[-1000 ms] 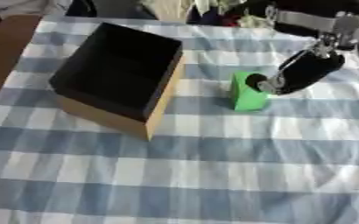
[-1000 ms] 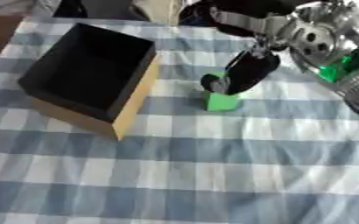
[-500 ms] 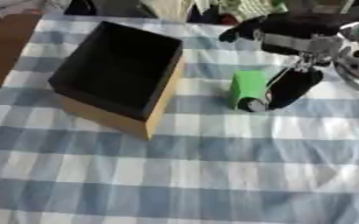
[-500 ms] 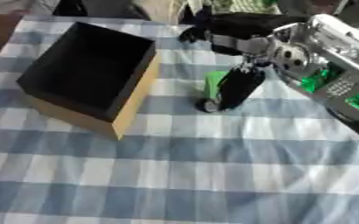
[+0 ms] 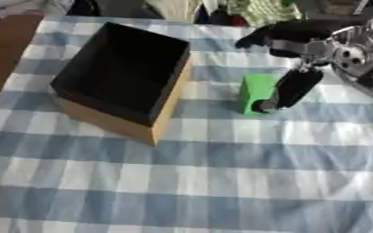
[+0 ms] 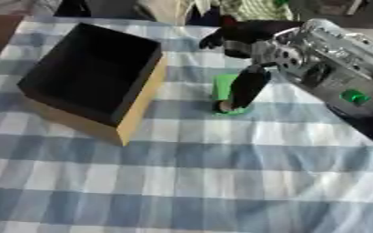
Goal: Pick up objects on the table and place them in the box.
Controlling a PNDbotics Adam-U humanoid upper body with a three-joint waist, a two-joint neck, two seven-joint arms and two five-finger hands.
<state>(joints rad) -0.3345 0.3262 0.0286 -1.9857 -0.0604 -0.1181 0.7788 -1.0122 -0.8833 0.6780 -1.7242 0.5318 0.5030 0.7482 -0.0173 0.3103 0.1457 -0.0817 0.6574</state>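
right hand [image 5: 289, 86] open above green block [image 5: 255, 93] beside the open box [image 5: 167, 105].

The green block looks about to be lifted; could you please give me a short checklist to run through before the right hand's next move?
1. Right hand at the green block: not ok, its dark fingers are still above the block.
2. Grip closed round the block: not ok, the hand is still open.
3. Block clear of the table: not ok, it appears to rest on the checked cloth.
4. Box open and able to receive: ok, its dark inside shows nothing in it.
5. Path from block to box: ok, only bare cloth lies between them.
6. Left hand out of the way: ok, it shows in neither view.
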